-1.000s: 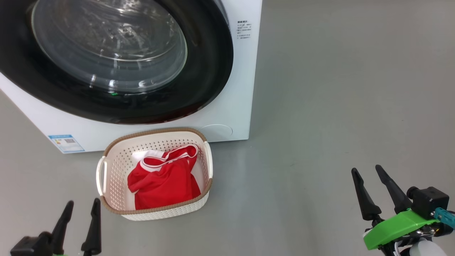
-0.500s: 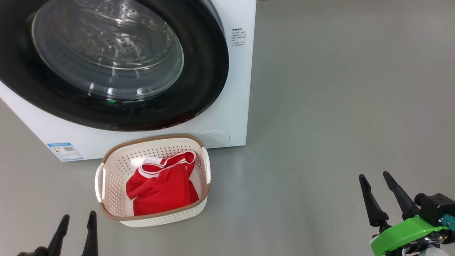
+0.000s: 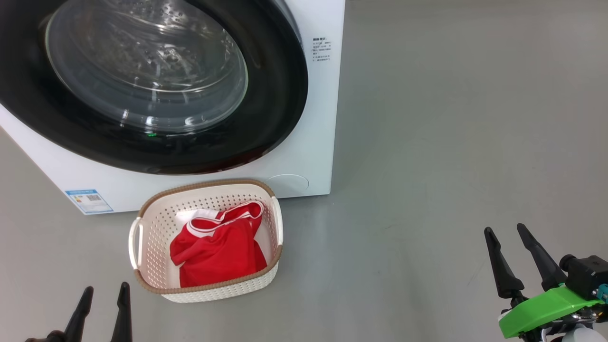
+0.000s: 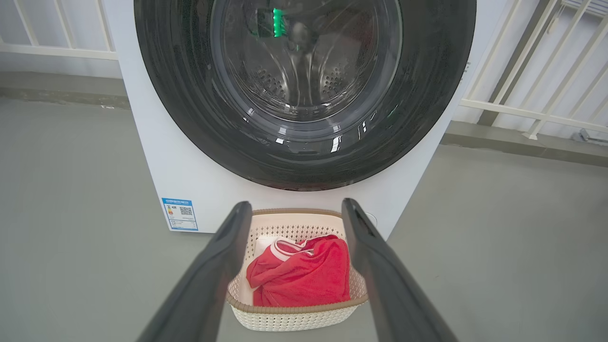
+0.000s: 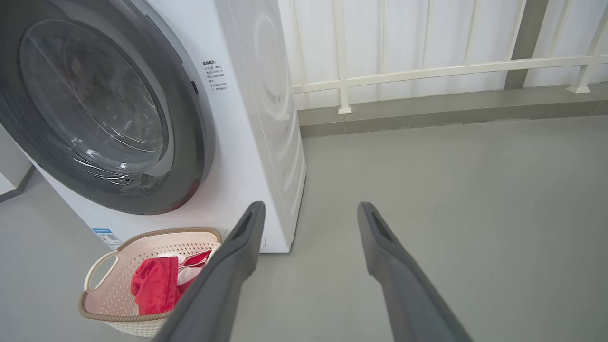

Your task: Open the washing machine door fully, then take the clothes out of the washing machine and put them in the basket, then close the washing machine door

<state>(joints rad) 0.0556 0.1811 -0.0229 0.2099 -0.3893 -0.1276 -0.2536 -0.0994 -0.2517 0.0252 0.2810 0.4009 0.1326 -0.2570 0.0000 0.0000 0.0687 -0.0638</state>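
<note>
Grey floor (image 3: pixel 451 142), crumpled red white-trimmed clothes (image 3: pixel 213 256) in cream perforated basket (image 3: pixel 152 237), left pincer (image 3: pixel 107 286), right pincer (image 3: pixel 504 227) apart.

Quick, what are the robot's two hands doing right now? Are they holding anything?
The left gripper is open, holding nothing.
The right gripper is open, holding nothing.

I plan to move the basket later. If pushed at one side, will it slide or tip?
The basket probably slides rather than tips: it sits low and wide on the smooth floor. Its perforated plastic walls look stiff. Holding only the red clothes, it is likely light.
</note>
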